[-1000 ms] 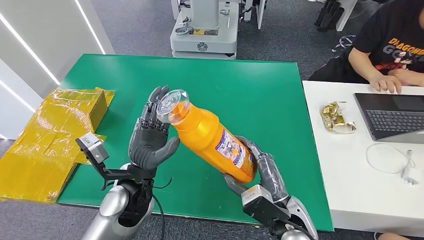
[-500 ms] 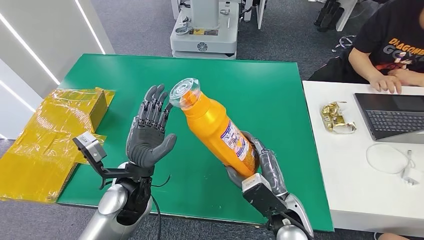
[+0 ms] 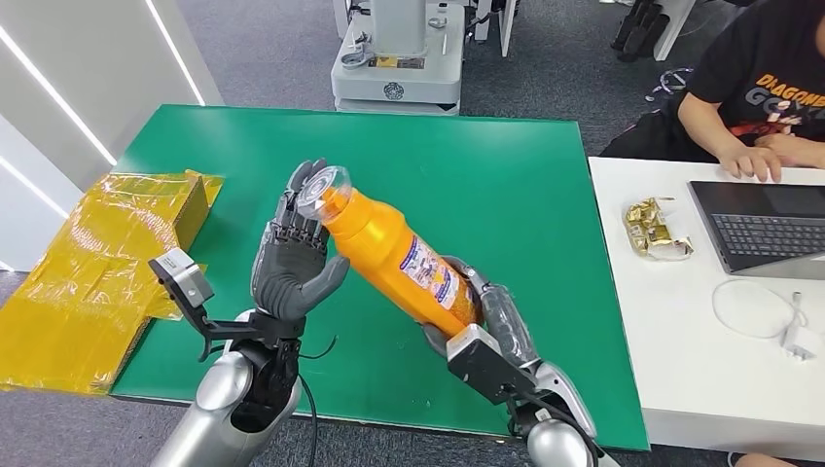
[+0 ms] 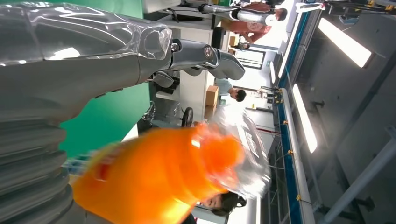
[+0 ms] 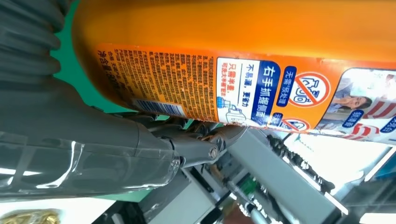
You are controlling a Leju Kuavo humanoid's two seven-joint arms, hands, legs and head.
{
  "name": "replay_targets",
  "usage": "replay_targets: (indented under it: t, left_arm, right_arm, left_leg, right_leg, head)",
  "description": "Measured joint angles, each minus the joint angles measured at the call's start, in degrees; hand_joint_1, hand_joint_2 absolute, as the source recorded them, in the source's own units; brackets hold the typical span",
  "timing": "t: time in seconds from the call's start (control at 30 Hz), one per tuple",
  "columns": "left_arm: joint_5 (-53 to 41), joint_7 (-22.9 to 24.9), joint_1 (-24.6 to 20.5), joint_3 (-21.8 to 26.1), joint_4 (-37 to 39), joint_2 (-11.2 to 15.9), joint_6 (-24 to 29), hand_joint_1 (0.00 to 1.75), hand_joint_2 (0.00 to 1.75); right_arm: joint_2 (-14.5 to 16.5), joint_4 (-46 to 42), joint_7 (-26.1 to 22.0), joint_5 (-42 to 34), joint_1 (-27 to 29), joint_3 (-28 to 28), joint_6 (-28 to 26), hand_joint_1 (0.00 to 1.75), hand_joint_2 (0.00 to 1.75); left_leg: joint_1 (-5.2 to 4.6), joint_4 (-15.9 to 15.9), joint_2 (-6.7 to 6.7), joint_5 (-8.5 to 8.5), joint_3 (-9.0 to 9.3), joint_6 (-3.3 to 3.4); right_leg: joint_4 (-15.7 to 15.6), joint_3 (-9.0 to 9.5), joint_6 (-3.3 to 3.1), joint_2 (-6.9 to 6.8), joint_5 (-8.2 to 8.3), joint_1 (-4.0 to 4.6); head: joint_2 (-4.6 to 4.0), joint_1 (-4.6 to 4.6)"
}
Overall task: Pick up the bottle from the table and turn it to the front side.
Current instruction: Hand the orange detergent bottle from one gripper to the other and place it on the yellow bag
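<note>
An orange bottle (image 3: pixel 394 255) with a clear cap (image 3: pixel 321 185) and a printed label is held tilted above the green table (image 3: pixel 506 165), cap up and to the left. My right hand (image 3: pixel 479 313) grips its lower end from beneath. My left hand (image 3: pixel 292 258) stands upright with fingers spread, palm facing the bottle; the cap lies in front of its fingertips (image 3: pixel 304 185), and I cannot tell if they touch. The left wrist view shows the bottle (image 4: pixel 154 179) and cap (image 4: pixel 245 149) blurred beside the fingers (image 4: pixel 201 53). In the right wrist view the label (image 5: pixel 261 86) sits against the fingers (image 5: pixel 140 140).
A yellow wrapped box (image 3: pixel 107 258) lies on the table's left edge. A white table (image 3: pixel 681 331) at the right holds a laptop (image 3: pixel 764 229), a gold wrapper (image 3: pixel 657 229) and a cable; a person (image 3: pixel 769 83) sits there. A grey machine base (image 3: pixel 394 63) stands behind the green table.
The bottle swung away from my left hand to the right, then back left and lower, its cap now in front of the left fingertips. My right hand shifted left with it.
</note>
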Motion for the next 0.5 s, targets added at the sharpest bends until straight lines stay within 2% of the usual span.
replay_targets:
  t: [0.13, 0.5]
  left_arm:
    - [0.35, 0.0, -0.34, -0.03, 0.61, 0.04, -0.75, 0.0, 1.75]
    - [0.53, 0.0, -0.93, -0.03, 2.32, 0.04, -1.29, 0.0, 1.75]
  right_arm:
    - [-0.07, 0.78, 0.74, 1.36, -0.33, 0.69, 3.6, 1.75, 1.75]
    - [-0.42, 2.02, 0.35, 1.73, -1.43, 1.29, 7.45, 1.75, 1.75]
  left_leg:
    - [0.0, 0.0, 0.0, 0.0, 0.0, 0.0]
    - [0.0, 0.01, 0.02, 0.0, 0.01, 0.0]
  right_leg:
    - [0.0, 0.0, 0.0, 0.0, 0.0, 0.0]
    - [0.0, 0.0, 0.0, 0.02, 0.01, 0.0]
  head:
    - [0.0, 0.01]
    - [0.0, 0.0]
